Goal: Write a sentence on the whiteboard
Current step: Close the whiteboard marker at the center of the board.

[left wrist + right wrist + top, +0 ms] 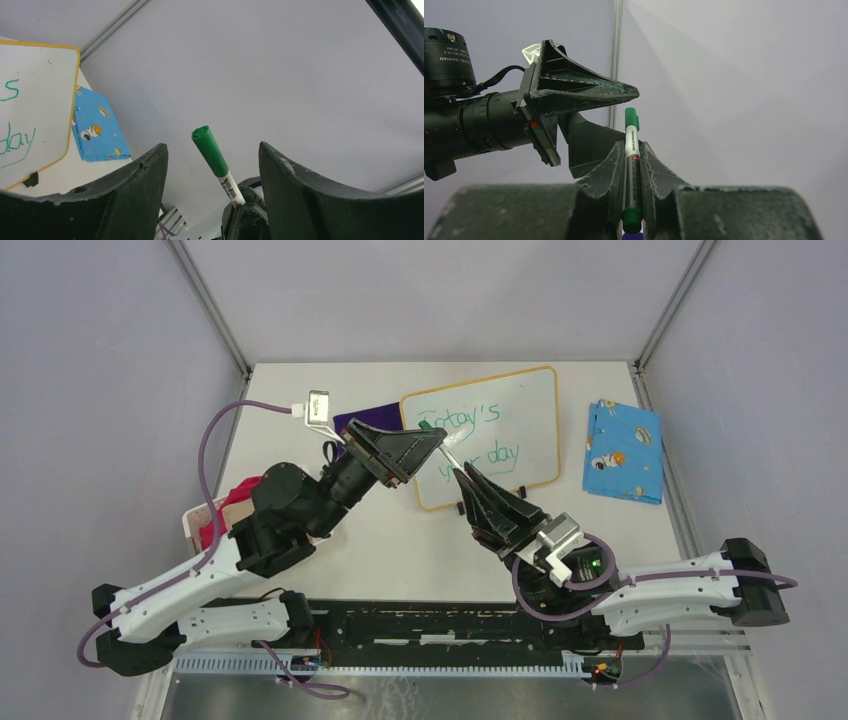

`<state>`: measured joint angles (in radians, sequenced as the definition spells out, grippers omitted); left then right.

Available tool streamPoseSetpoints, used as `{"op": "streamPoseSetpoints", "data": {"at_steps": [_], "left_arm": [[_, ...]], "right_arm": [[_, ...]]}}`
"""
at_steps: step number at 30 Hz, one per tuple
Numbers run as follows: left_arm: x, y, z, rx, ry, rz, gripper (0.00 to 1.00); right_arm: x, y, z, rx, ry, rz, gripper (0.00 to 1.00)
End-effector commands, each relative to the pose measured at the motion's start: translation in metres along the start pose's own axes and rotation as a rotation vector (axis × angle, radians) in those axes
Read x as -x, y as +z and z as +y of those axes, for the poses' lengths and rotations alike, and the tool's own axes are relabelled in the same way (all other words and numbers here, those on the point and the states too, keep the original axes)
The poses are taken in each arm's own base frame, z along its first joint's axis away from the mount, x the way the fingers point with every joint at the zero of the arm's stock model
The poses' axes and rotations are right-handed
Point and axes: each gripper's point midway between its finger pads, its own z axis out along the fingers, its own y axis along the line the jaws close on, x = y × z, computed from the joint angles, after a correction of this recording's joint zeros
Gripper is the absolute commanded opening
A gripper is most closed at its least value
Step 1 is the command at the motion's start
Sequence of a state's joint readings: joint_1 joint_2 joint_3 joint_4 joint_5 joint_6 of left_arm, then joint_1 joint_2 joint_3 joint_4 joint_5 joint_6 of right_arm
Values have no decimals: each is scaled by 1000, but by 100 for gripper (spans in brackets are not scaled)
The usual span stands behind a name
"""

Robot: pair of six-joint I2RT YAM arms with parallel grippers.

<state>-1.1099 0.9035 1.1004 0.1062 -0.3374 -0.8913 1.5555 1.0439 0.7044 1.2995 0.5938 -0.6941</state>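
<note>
The whiteboard (525, 405) lies at the back centre of the table, and the sentence (480, 435) runs across it in green, in two slanted lines. My right gripper (466, 476) is shut on the barrel of a green-capped marker (631, 150) and holds it up over the board's near-left corner. My left gripper (212, 145) is open. Its fingers (145, 170) stand on both sides of the marker's green cap (210, 150) with a gap on each side. The board's edge (40, 90) shows at the left of the left wrist view.
A blue patterned cloth (623, 450) lies to the right of the board and also shows in the left wrist view (97, 132). A purple cloth (365, 420) lies left of the board, under the left arm. A red cloth on a tray (225, 510) sits at the table's left edge.
</note>
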Motion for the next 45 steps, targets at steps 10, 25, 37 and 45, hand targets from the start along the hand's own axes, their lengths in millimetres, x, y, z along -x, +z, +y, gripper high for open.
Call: {"op": "streamPoseSetpoints", "data": {"at_steps": [10, 25, 37, 45], "left_arm": [[20, 4, -23, -90, -12, -55, 49], [-7, 11, -26, -152, -48, 41, 2], [-51, 15, -4, -132, -162, 169, 2], [-91, 9, -5, -138, -167, 271, 2]], "right_arm": [[12, -4, -7, 1, 45, -35, 0], [10, -6, -13, -24, 40, -24, 0], [12, -4, -21, -69, 27, -27, 0], [11, 2, -20, -82, -5, -22, 0]]}}
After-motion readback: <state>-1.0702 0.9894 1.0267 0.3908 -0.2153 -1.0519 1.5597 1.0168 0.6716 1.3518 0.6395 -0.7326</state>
